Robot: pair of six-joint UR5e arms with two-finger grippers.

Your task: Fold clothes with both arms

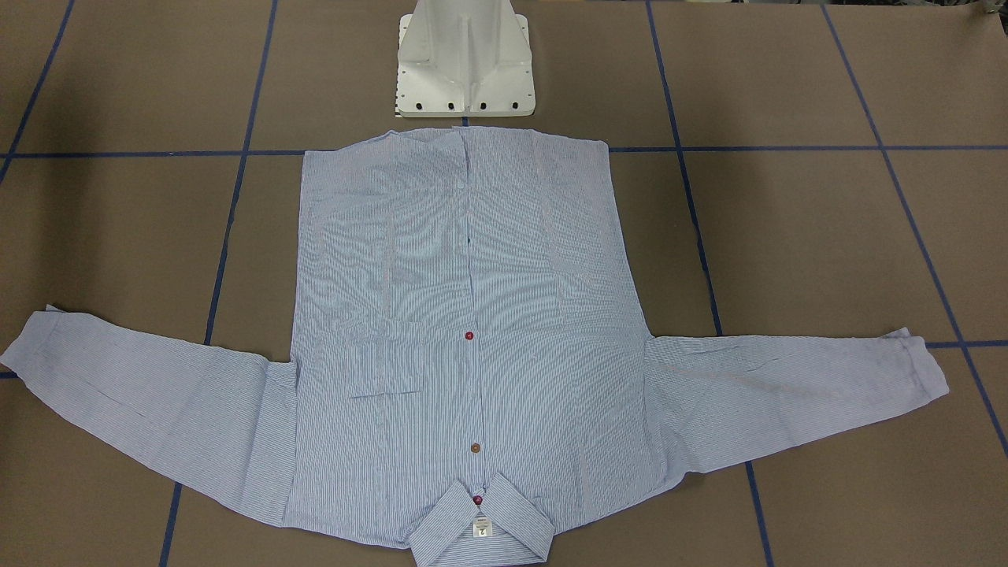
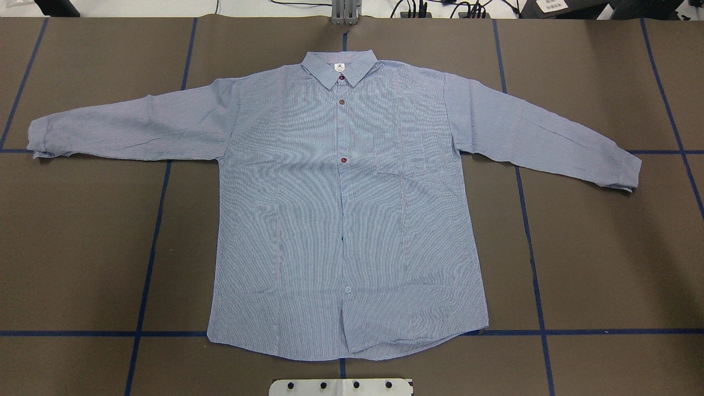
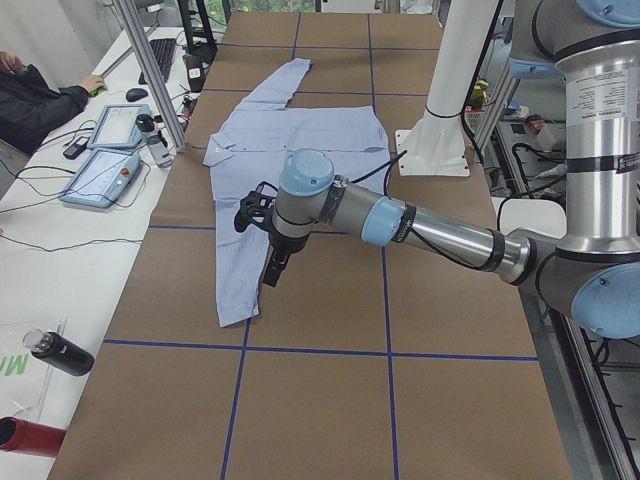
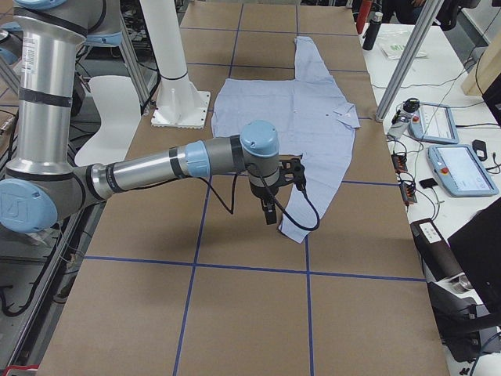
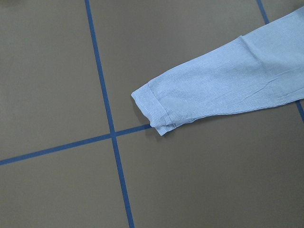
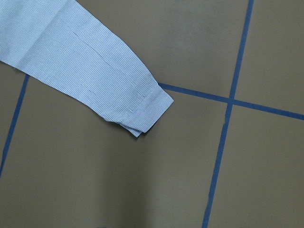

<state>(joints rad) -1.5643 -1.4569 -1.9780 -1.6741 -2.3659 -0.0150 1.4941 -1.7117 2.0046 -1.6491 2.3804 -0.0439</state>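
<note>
Currently the shirt (image 2: pixel 341 220) is lying flat and face up on the brown table (image 2: pixel 605 247), sleeves spreading outward, collar pointing away from the white pedestal (image 1: pixel 465 63). The left gripper (image 3: pixel 272 270) is hanging over one sleeve cuff (image 5: pixel 152 107), and the right gripper (image 4: pixel 268 211) over the opposite cuff (image 6: pixel 149 109). Both cuffs are lying loose. Only side views are showing the pincers, so I cannot tell their opening, but they are holding nothing.

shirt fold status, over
Left gripper, right gripper hover near the shirt sleeve ends, open or shut unclear. Shirt flat, unfolded, sleeves spread. Nothing lying on it.
</note>
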